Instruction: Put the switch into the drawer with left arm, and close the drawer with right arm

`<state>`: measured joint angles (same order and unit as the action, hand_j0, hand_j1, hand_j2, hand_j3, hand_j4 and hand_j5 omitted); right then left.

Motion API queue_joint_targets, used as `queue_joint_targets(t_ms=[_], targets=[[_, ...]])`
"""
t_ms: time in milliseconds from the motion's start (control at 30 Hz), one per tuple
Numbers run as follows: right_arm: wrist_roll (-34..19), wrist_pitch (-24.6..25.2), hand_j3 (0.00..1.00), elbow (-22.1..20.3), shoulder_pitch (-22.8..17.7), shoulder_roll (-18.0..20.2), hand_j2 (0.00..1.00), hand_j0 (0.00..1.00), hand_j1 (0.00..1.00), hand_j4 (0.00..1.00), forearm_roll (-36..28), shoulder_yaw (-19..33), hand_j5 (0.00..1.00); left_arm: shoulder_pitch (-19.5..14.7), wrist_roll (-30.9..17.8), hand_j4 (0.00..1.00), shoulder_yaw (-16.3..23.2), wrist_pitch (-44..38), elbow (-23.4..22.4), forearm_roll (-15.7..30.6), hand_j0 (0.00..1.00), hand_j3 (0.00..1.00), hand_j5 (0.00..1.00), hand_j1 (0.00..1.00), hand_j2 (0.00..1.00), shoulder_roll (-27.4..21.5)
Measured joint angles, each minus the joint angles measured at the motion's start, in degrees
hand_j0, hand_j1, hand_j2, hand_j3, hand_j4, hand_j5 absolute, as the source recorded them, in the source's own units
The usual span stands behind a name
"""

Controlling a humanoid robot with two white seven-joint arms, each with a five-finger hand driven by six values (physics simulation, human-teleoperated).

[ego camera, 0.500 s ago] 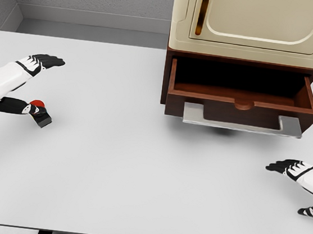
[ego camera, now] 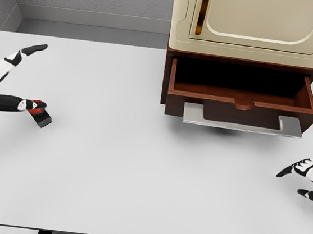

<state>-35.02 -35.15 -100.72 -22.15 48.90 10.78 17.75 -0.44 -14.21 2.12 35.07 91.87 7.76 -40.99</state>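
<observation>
The switch (ego camera: pixel 40 114) sits on the white table (ego camera: pixel 139 166) at the far left, right at the tip of the left hand (ego camera: pixel 5 80)'s lower digit. That hand is spread wide, one finger (ego camera: pixel 33 49) reaching up and away and the lower one (ego camera: pixel 16 104) lying flat toward the switch, so the fingers are well apart and clamped on nothing. Whether that lower tip touches the red cap, I cannot tell.

It looks like a small, rigid, light piece: a dark blocky base with a red button on top, lying tilted. Hard plastic by the look of it, so it should neither crush nor flex, but it is small and smooth enough to skid or flip if pushed from one side. The best hold, as I judge it, is a pinch across the dark base from opposite sides, below the red cap.

The wooden drawer (ego camera: pixel 243 98) stands pulled out under the cream cabinet (ego camera: pixel 251 26), well apart from those fingers to their right, with its silver handle (ego camera: pixel 241 122) facing forward.

The right hand (ego camera: pixel 307 179) rests low at the right edge with its fingers loosely spread and holding nothing, the handle up and to their left.
</observation>
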Motion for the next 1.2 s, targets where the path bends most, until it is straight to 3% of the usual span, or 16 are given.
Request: queue_joint_targets(t_ms=[100, 333, 400, 600, 800, 1200], targets=[[0.0, 0.0, 0.57, 0.0, 0.7, 0.0, 0.57, 0.57, 0.57, 0.57, -0.6, 0.7, 0.57, 1.1, -0.2, 1.0, 0.5, 0.0, 0.1, 3.5, 1.0, 1.0, 1.0, 1.0, 1.0, 0.1], [0.0, 0.0, 0.57, 0.0, 1.1, 0.5, 0.57, 0.57, 0.57, 0.57, -2.1, 0.5, 0.57, 3.1, -3.4, 1.0, 2.4, 0.0, 0.0, 7.4, 1.0, 1.0, 1.0, 1.0, 1.0, 0.7], [0.0, 0.0, 0.57, 0.0, 3.3, 0.5, 0.57, 0.57, 0.57, 0.57, -2.4, -0.8, 0.57, 3.2, -4.0, 1.0, 2.6, -0.3, -0.2, 8.4, 1.0, 1.0, 1.0, 1.0, 1.0, 1.0], [0.0, 0.0, 0.5, 0.0, 4.2, 0.7, 0.5, 0.5, 0.5, 0.5, -2.6, -3.1, 0.5, 3.6, -5.3, 1.0, 2.6, -7.7, -1.5, 11.3, 1.0, 1.0, 1.0, 1.0, 1.0, 2.9], [0.0, 0.0, 0.48, 0.0, 4.9, 1.2, 0.48, 0.48, 0.48, 0.48, -2.7, -4.1, 0.48, 2.8, -6.3, 1.0, 2.1, -14.4, -4.6, 12.0, 1.0, 1.0, 1.0, 1.0, 1.0, 4.0], [0.0, 0.0, 0.52, 0.0, 5.4, 1.5, 0.52, 0.52, 0.52, 0.52, -3.5, -4.9, 0.52, 1.5, -6.3, 1.0, 1.3, -15.7, -12.3, 11.6, 1.0, 1.0, 1.0, 1.0, 1.0, 6.6]])
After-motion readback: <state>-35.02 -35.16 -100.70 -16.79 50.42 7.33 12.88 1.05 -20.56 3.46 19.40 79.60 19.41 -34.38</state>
